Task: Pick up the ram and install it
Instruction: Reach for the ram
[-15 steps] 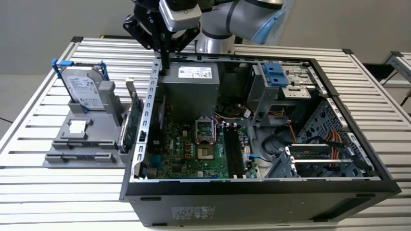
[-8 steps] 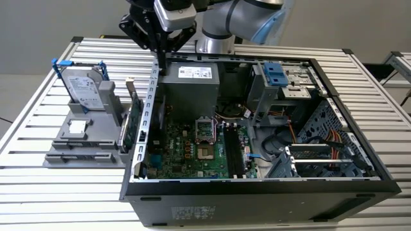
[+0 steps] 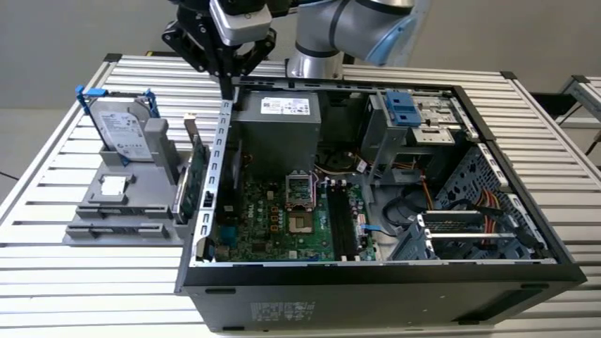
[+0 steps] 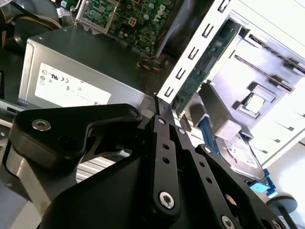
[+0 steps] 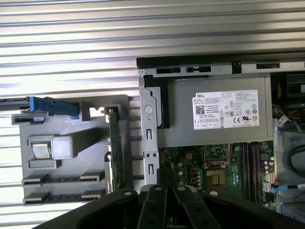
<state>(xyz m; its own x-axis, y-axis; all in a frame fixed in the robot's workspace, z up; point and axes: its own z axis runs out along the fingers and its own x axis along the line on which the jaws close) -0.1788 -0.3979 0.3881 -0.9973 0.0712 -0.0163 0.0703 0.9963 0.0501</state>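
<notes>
My gripper (image 3: 228, 90) hangs over the rear corner of the open computer case (image 3: 376, 271), on the exterior view's left, between the case wall and the grey parts holder (image 3: 103, 204). Its black fingers meet at the tips in both wrist views (image 4: 161, 102) (image 5: 164, 175), shut with nothing seen between them. The ram is out of view. Two long narrow slots (image 5: 62, 187) lie in the holder, and I cannot tell whether a stick sits in either. The motherboard's memory slots (image 3: 338, 222) (image 5: 250, 162) lie beside the processor socket.
A green expansion card (image 3: 194, 176) (image 5: 115, 148) stands on edge in the holder beside the case wall. A hard drive in a blue frame (image 3: 122, 130) leans at the holder's back. The grey power supply (image 3: 277, 120) (image 5: 214, 119) lies below the gripper. Drive cage and cables crowd the case's other side.
</notes>
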